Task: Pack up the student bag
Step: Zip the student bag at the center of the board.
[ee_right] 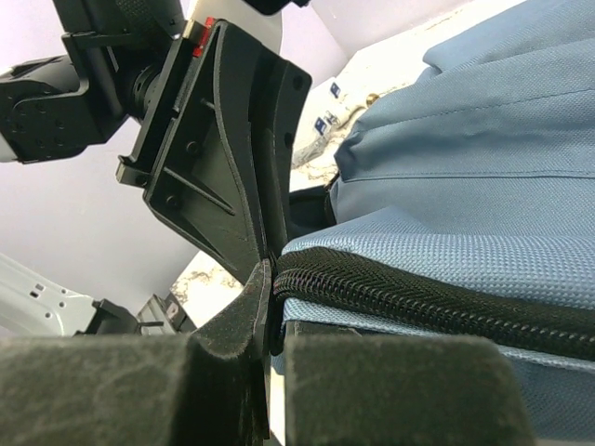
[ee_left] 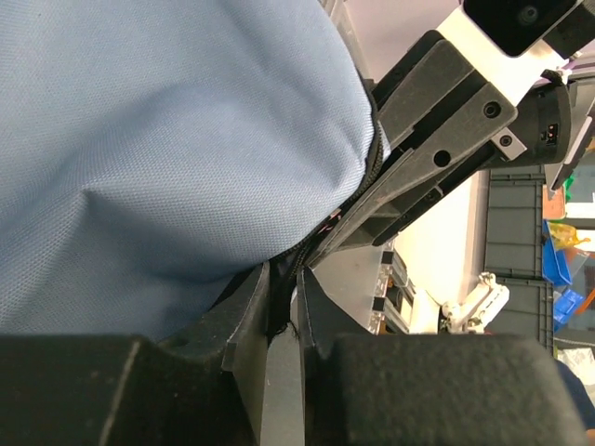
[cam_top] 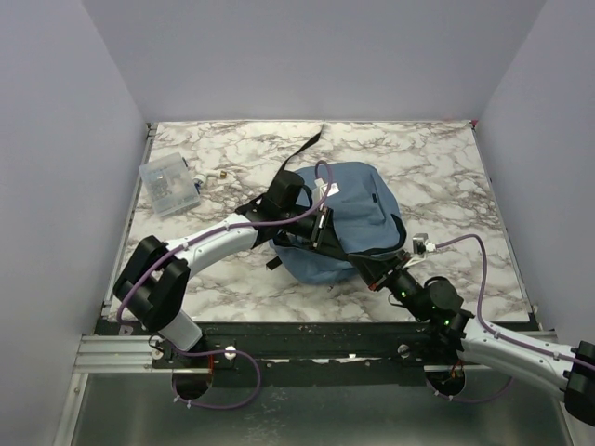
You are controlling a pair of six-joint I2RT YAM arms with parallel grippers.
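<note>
Two pincers on one seam. The soft dusty-blue fabric backpack [cam_top: 358, 209] lies mid-way across the marble-pattern tabletop [cam_top: 437, 158], closer to the near edge. The left gripper [ee_left: 282, 299] reaches in over the bag's left side and the right gripper [ee_right: 274, 316] comes in at its near-right side, with the tips just beside each other.

- Right jaws: clamped tight on the black zipper [ee_right: 418, 297].
- Left jaws: drawn in to a sliver, with the same black zipper edge pinched between them. Reads as a grip.
- Zipper coil next to the right fingers looks meshed, so the mouth is not open there.
- Can't tell whether either side has the slider pull or only tape and fabric.

Step, my read: opening the bag, early in the job. The clear plastic box [cam_top: 169, 186] sits near the far-left corner, well apart from the bag, and isn't packed.

Next move needs one grip to anchor while the other pulls along the zipper line, or both to spread apart. Keep the tension low and in line, because soft fabric will bunch and drag the whole bag rather than unzip.
</note>
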